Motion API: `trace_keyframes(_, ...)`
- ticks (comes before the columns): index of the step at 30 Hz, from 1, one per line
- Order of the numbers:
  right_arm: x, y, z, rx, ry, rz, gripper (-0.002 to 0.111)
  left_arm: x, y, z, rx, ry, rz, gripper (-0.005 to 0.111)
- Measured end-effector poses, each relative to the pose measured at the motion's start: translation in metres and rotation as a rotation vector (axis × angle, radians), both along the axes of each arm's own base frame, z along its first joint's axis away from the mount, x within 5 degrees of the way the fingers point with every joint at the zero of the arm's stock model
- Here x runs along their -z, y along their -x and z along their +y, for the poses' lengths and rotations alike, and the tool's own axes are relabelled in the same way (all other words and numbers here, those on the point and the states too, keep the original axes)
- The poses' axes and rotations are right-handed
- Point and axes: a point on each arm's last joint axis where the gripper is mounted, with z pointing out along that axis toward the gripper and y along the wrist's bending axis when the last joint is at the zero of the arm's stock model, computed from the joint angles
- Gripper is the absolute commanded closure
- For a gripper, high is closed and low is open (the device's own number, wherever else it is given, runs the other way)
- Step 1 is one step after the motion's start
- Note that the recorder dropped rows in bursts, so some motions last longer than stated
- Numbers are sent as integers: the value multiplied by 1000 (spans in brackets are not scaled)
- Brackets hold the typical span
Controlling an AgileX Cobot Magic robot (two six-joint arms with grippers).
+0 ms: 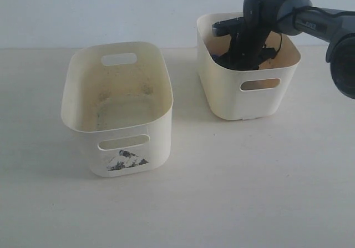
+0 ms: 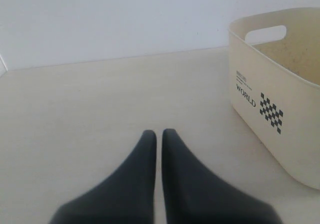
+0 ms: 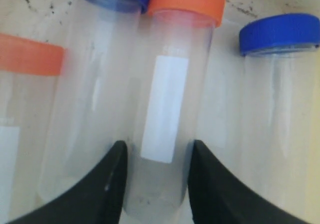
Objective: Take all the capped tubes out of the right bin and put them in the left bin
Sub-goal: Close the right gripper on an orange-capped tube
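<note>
The right hand (image 3: 158,149) sits in the right bin (image 1: 222,98), its fingers (image 3: 100,194) flanking an orange-capped tube (image 3: 170,108) beside a blue-capped tube (image 3: 85,83); I cannot tell whether it grips. The left hand (image 2: 159,133) is clenched over the tabletop (image 2: 75,103).

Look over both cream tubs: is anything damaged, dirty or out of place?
The left cream plastic tub has a torn grey-black sticker patch under its front slot, and dark specks dirty its inside. Nothing looks spilled or tipped.

In the exterior view the arm (image 1: 313,20) and the wall of the right bin (image 1: 222,92) hide the capped tubes (image 3: 170,108).
</note>
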Motion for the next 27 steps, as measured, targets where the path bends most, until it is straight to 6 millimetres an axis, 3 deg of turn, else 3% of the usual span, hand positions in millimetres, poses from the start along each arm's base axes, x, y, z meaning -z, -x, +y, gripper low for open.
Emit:
trace_keyframes(7,-10,2,0,3,-5,2,108,0,0,0,0,0,0,102)
trace_keyframes(15,-49,6,-1,3,-16,-59,108,0,0,0,0,0,0,102)
trace_keyframes(27,-49,9,-1,3,-11,-30,108,0,0,0,0,0,0,102)
